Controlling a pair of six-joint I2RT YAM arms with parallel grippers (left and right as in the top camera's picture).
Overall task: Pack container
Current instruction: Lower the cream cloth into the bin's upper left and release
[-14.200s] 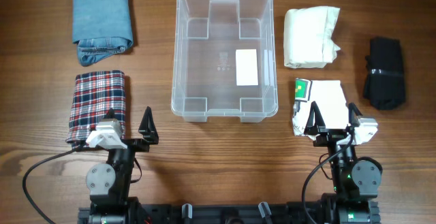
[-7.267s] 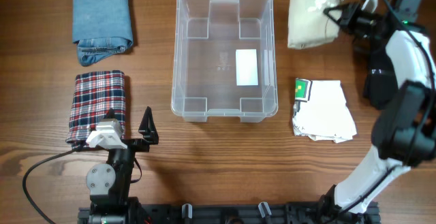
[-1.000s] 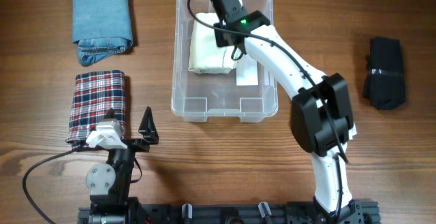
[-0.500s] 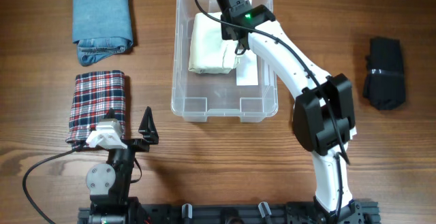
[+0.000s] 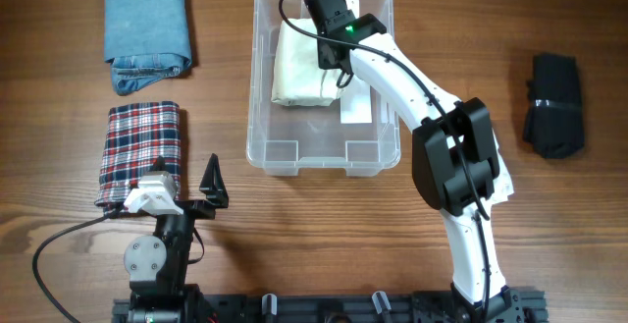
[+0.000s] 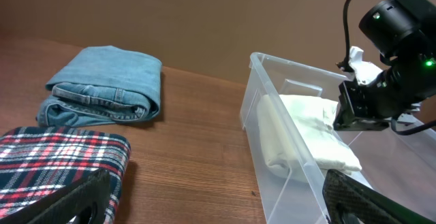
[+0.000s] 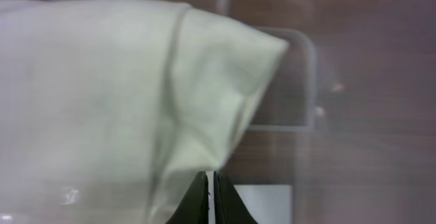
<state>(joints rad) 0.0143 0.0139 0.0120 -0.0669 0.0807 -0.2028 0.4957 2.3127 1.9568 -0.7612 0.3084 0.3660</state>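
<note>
wooden table point(image 5: 324, 225): right gripper point(image 7: 210, 186) closed at cream cloth point(image 5: 299, 68) in container point(image 5: 257, 117); left gripper point(image 5: 186, 184) apart.

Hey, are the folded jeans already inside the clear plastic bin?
No, the jeans lie on the table left of the container, outside its walls; a cream garment is what lies inside.

Right arm point(image 5: 402, 78): white link shells, black joint housings, green indicator lamp point(image 5: 345, 30) lit, black cable looped nearby. Left arm point(image 5: 157, 249): black body, grey round joint cap, white bracket, black pointed jaws, black trailing cable.
</note>
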